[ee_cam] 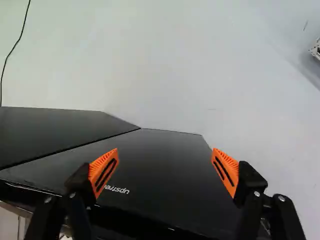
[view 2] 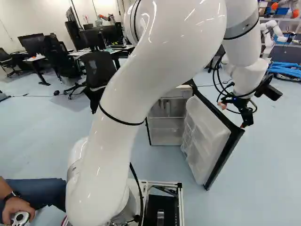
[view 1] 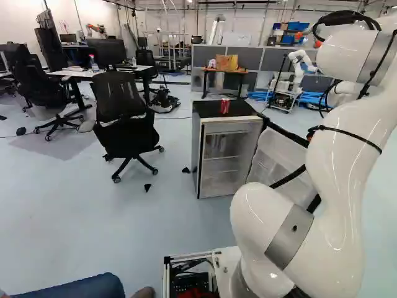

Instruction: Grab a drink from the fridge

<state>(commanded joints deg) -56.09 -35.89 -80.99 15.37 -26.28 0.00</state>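
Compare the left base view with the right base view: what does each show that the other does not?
Only the left base view: a red cylindrical can on the fridge's flat black top, and a far wood-topped table bearing an orange box.

Only the right base view: the black two-fingered hand, just right of the door's upper end there.

Both: the small pale fridge, its open door with translucent shelves inside, the glossy white arm, a black mesh office chair and blue tubing.

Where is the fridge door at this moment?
In both base views, the door stands open at the right of the fridge, partly behind the arm in the left one.
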